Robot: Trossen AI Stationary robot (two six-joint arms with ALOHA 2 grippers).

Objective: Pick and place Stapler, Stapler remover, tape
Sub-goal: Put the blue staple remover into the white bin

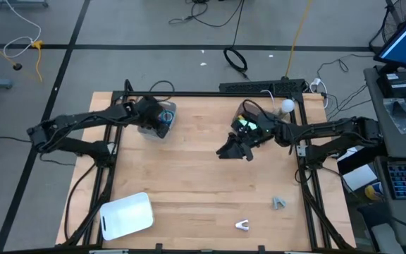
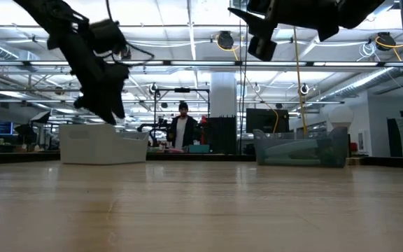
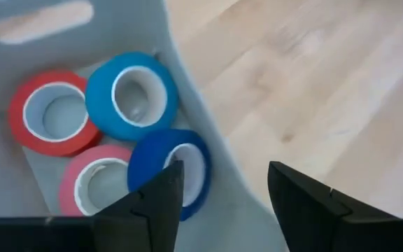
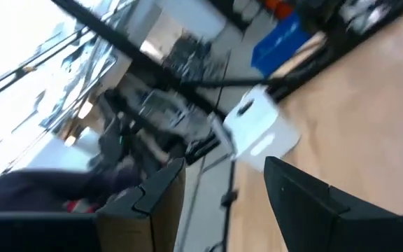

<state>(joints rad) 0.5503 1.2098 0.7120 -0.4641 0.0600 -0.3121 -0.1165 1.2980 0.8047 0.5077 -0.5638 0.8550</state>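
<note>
Four tape rolls lie in a grey bin (image 3: 19,28): a red one (image 3: 51,112), a blue one (image 3: 131,94), a pale red one (image 3: 96,185) and a dark blue one (image 3: 177,164) that stands tilted against the bin wall (image 3: 212,157). My left gripper (image 3: 222,203) is open over this bin (image 1: 157,118), with one finger on either side of the wall. My right gripper (image 4: 222,203) is open and empty, raised above the table's middle (image 1: 228,150). Two small grey tools (image 1: 279,203) (image 1: 242,225) lie near the table's near right edge. I cannot make out a stapler. My left gripper is open. One finger (image 3: 156,206) stands in front of the dark blue roll's rim (image 3: 187,189), and I cannot tell whether it touches it.
A second bin (image 1: 249,116) sits at the far right under the right arm and shows as a clear tub (image 2: 299,148) in the low view. A white lid (image 1: 127,215) lies at the near left corner. A person (image 2: 182,129) stands in the room beyond the table.
</note>
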